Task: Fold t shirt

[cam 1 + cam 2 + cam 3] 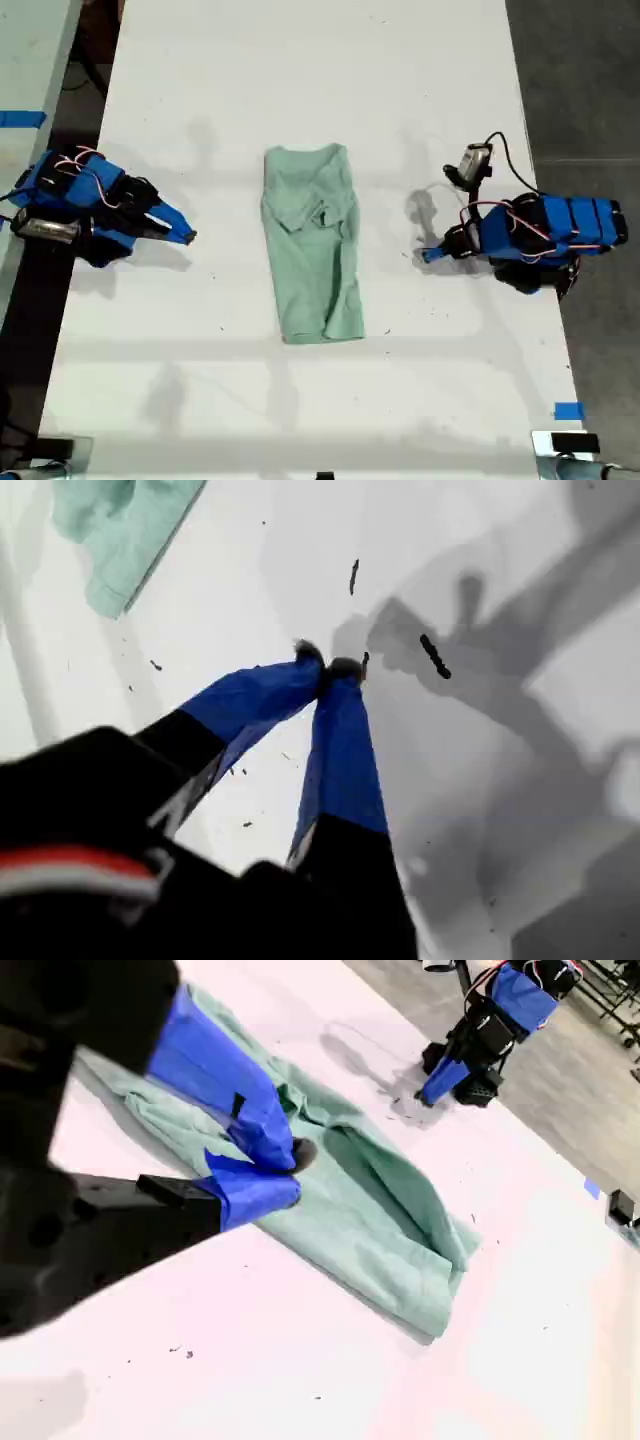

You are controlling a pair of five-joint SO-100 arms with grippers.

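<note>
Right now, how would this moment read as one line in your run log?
t shirt: folded into narrow strip, mid-table | my first pincer: shut, empty | my second pincer: shut, empty | both off the shirt

A wide, matte white tabletop (300, 80) carries everything. At its middle lies the pale mint-green cloth t shirt (312, 245), folded into a narrow lengthwise strip, neckline toward the exterior view's top. A small blue tape square (568, 411) sticks to the surface near the exterior view's lower right corner. Tiny dark specks dot the white surface.
</note>
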